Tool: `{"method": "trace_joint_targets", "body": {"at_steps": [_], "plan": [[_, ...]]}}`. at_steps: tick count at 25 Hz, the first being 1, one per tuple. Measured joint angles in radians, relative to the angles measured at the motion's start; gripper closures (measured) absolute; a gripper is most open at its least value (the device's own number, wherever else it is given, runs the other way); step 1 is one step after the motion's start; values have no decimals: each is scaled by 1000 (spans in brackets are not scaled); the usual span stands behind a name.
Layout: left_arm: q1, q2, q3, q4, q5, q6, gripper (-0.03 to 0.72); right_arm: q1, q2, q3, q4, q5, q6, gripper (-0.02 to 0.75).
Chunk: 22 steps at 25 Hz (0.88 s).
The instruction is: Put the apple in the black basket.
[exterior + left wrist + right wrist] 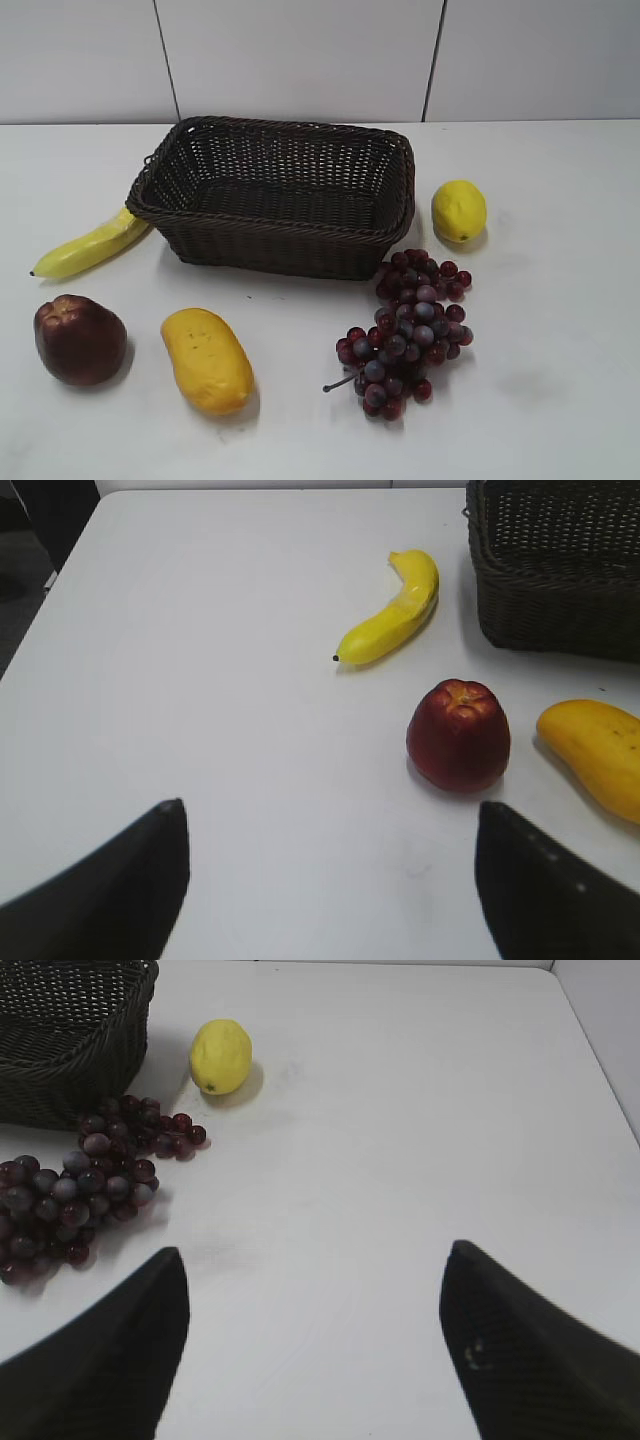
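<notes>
Apple point(79, 340) first: we see it sitting on the white table point(560, 380) at the front left, well apart from the black basket point(275, 195), which stands toward the back middle with nothing showing inside. Between them lie a banana point(92, 245), its far end touching the basket's left corner, and a yellow mango point(207, 360) just right of the apple. Grapes point(405, 330) and a lemon point(458, 211) rest to the basket's right. Our left gripper point(325, 880) hangs above bare table with its fingers spread wide, the apple just beyond its right finger. Our right gripper point(315, 1350) is likewise spread apart, holding nothing.
</notes>
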Motion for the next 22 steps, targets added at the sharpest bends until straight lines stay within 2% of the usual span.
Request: {"method": "trace_joint_targets", "body": {"at_steps": [18, 22], "plan": [[0, 2, 0, -3, 0, 0, 28, 0, 0, 0, 0, 0, 0, 148], [0, 66, -5, 4, -4, 0, 32, 0, 0, 0, 0, 0, 0, 148]]}}
